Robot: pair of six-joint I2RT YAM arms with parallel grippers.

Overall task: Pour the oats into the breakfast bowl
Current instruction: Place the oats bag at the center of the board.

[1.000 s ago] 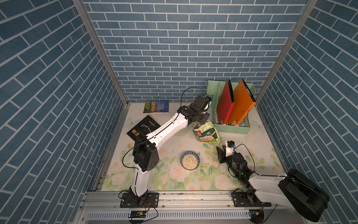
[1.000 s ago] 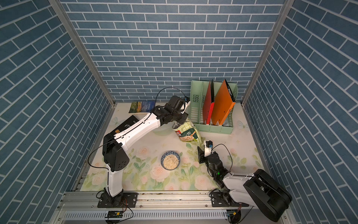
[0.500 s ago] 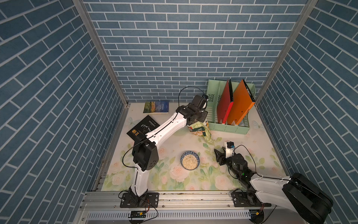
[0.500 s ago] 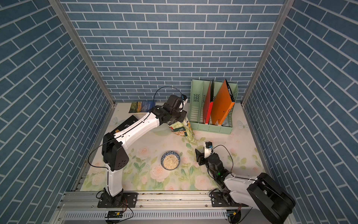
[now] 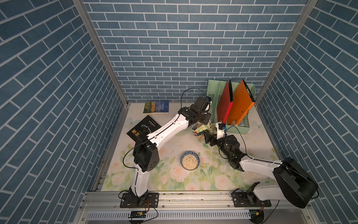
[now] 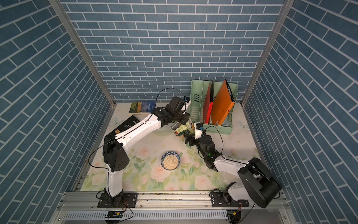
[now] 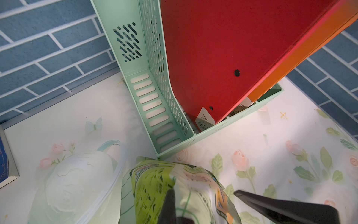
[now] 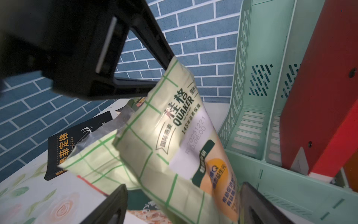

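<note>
Left gripper [image 8: 165, 70] open at top corner of oats bag [image 5: 201, 130], just beside green file rack [image 5: 212, 95]. Right gripper [image 8: 182, 194] jaws apart, 1 each side of bag's lower part; contact unclear. Oats [image 5: 190, 162] lie in breakfast bowl [image 5: 181, 160], well apart from bag.

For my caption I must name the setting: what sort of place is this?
Most likely a robot test booth dressed as a home corner: walls of blue brick pattern, two robot arms bolted to a metal rail, and a flowered mat holding a bowl of oats and books.
</note>
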